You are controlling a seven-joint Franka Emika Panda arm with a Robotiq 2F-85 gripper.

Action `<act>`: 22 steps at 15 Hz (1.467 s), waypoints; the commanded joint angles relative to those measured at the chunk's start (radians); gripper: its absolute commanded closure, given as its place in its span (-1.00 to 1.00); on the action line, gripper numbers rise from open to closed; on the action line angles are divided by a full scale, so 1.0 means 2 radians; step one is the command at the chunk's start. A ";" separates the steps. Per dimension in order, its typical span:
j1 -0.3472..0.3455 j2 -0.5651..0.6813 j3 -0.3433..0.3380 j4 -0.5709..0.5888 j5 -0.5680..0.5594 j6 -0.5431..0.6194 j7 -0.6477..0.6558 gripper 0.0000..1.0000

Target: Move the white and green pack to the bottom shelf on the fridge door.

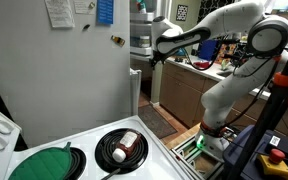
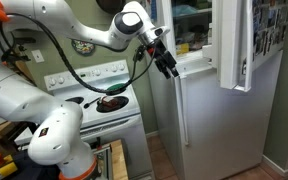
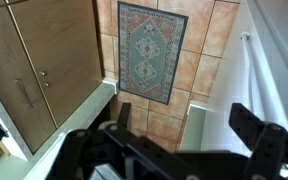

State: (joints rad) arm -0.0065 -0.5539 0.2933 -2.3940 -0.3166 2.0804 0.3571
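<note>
One arm (image 2: 84,30), one gripper (image 2: 167,66), and one fridge (image 2: 214,120) with one upper door (image 2: 236,45) standing open at right. One stove (image 1: 84,135), left of the fridge in an exterior view, carries one green cover (image 1: 44,163) and one bottle (image 1: 122,148). The wrist view shows one rug (image 3: 149,50) on tile and two cabinet doors (image 3: 44,70) at left. The gripper hangs near the fridge's upper front, fingers (image 3: 264,140) spread wide apart, clasping and touching nothing. The pack cannot be made out, as the open compartment's contents are too blurred.
</note>
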 commanded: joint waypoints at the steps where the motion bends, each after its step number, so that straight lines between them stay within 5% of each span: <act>1: 0.006 -0.004 -0.002 0.005 -0.017 -0.002 0.003 -1.00; 11: -0.010 -0.036 0.045 0.101 -0.130 -0.025 0.025 -1.00; 17: 0.000 -0.034 0.036 0.102 -0.124 -0.020 0.019 -1.00; 22: -0.031 -0.029 0.051 0.132 -0.159 0.076 0.129 -1.00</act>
State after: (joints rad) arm -0.0324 -0.6233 0.3778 -2.1633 -0.5801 2.1322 0.5199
